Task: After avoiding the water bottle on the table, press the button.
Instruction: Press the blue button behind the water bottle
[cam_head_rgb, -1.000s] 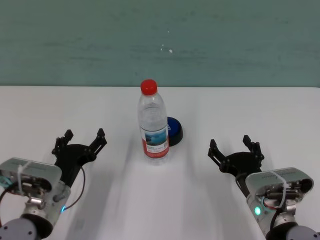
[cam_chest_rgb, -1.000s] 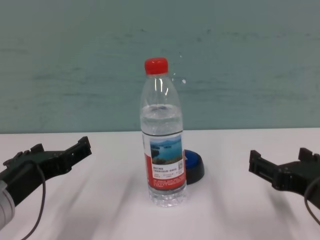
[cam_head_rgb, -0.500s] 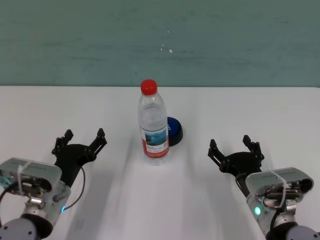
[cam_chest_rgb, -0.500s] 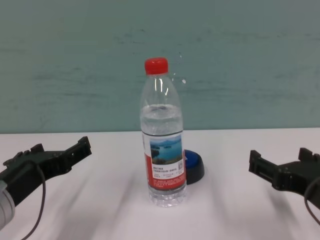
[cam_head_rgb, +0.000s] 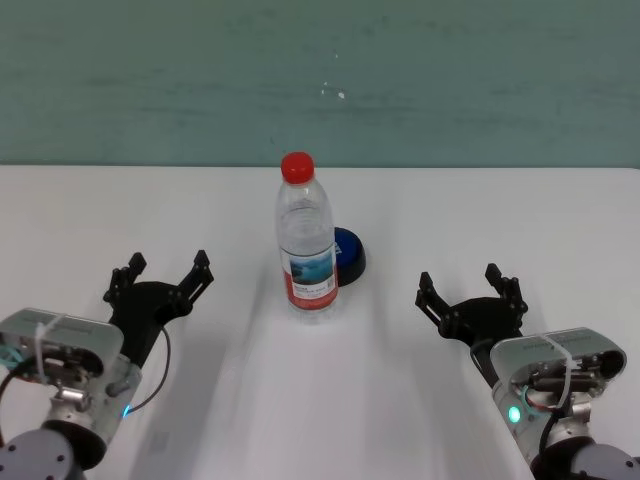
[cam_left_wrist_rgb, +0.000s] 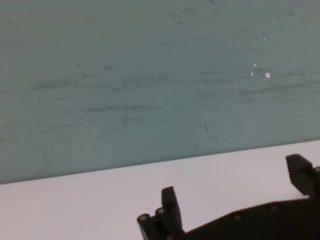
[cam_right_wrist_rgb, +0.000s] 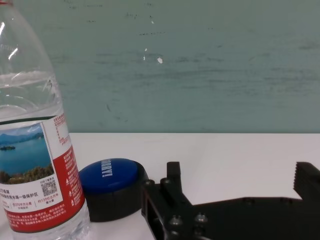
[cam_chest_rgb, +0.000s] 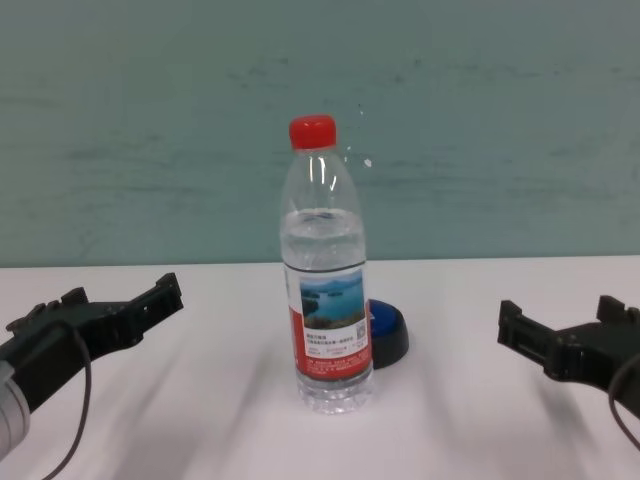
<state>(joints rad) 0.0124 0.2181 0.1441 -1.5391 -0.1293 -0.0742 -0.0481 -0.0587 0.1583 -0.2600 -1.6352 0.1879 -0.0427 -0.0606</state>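
The water bottle (cam_head_rgb: 305, 243) stands upright in the middle of the white table (cam_head_rgb: 320, 420), red cap on top; it also shows in the chest view (cam_chest_rgb: 326, 280) and the right wrist view (cam_right_wrist_rgb: 35, 145). The blue button (cam_head_rgb: 348, 254) on its black base sits just behind the bottle to its right, partly hidden by it, and shows in the chest view (cam_chest_rgb: 386, 330) and right wrist view (cam_right_wrist_rgb: 110, 174). My left gripper (cam_head_rgb: 160, 276) is open and empty, left of the bottle. My right gripper (cam_head_rgb: 468, 288) is open and empty, right of the bottle and nearer than the button.
A teal wall (cam_head_rgb: 320, 80) stands along the table's far edge. Bare white table (cam_chest_rgb: 180, 420) lies on both sides of the bottle and in front of it.
None in the arms, bottle or button; the head view has shifted slightly, so everything sits a little higher in it.
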